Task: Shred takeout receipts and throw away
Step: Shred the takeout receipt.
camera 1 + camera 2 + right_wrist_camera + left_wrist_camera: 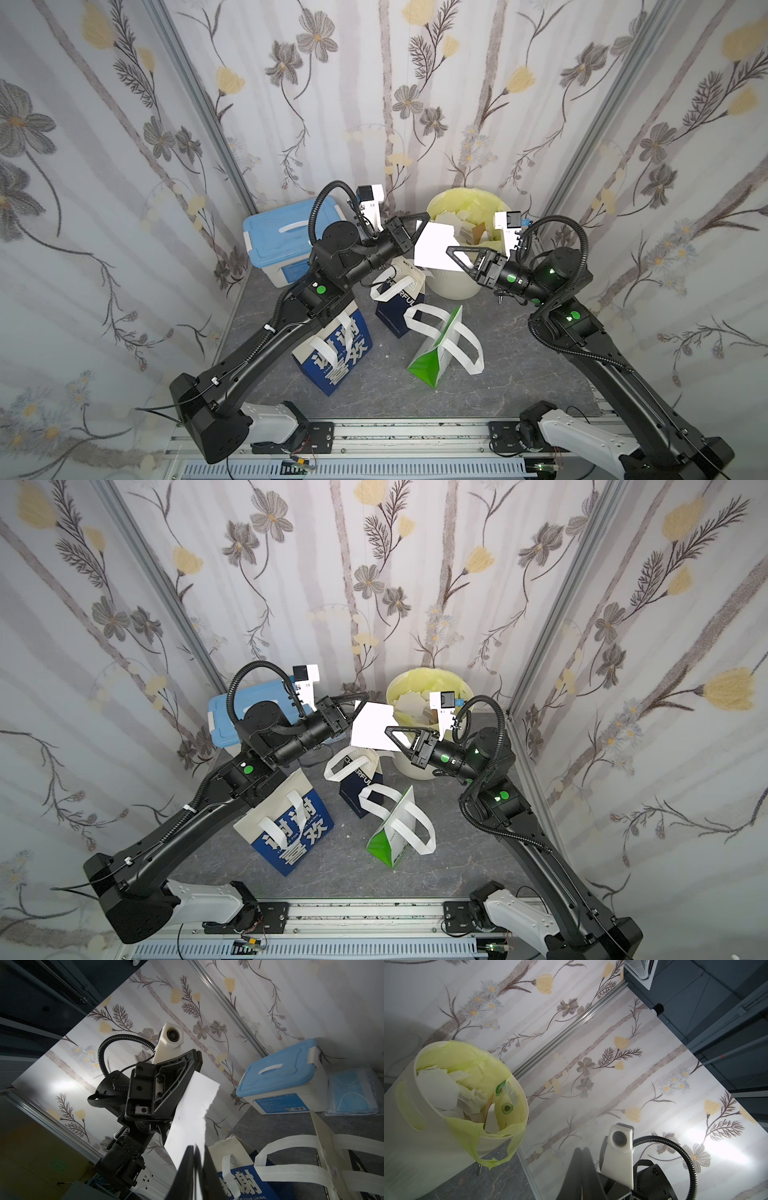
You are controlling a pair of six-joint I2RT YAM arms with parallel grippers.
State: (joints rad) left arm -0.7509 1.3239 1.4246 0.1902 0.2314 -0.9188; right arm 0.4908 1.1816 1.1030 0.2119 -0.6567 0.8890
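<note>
A white takeout receipt [434,249] [372,725] hangs in the air in front of the bin, with one ragged torn edge. My left gripper [423,227] [360,709] is shut on its left edge. My right gripper [451,251] [388,730] is shut on its lower right part. In the right wrist view the receipt [191,1109] runs from the right gripper [194,1147] up to the left gripper's finger. The left wrist view shows the left gripper [581,1149] shut, and the sheet does not show clearly there.
Just behind the sheet stands a white bin [453,286] [404,1147] with a yellow-green liner, holding torn paper pieces [457,220]. Below the arms stand a blue bag [340,357], a navy bag [401,307] and a green bag [432,357]. A blue-lidded box [278,237] sits back left.
</note>
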